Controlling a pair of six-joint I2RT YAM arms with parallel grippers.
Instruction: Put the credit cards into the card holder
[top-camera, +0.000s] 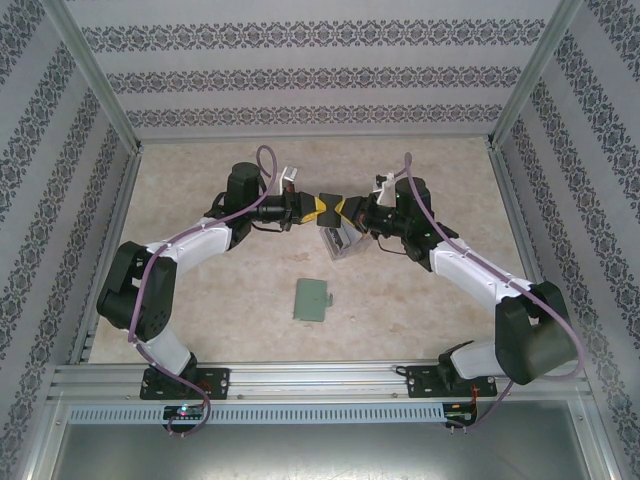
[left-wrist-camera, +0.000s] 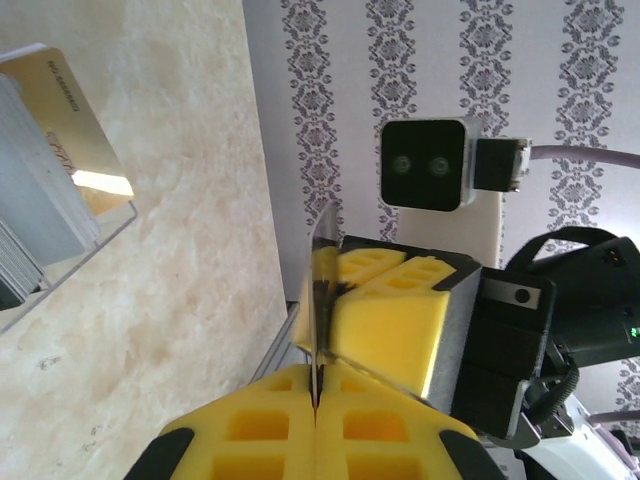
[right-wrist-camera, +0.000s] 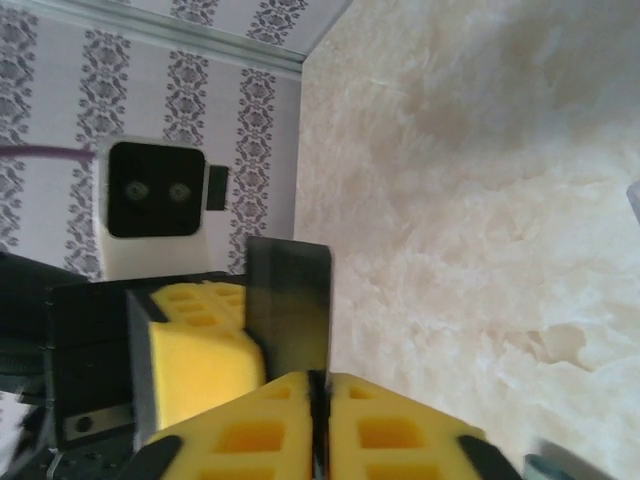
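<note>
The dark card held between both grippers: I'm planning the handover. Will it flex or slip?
Probably stiff: the dark card stands straight out of the right gripper with no sag. Likely light, since it looks blade-thin edge-on. It may slip, as its face looks smooth and the left gripper pinches only one edge.

a clear plastic box is lying near the middle of the beige marbled table. patterned walls are standing around it.

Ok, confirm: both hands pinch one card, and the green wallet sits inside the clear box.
Wrong: the top view shows the green wallet lying on the table, apart from the clear box. The left hand and right hand do pinch one card.
</note>
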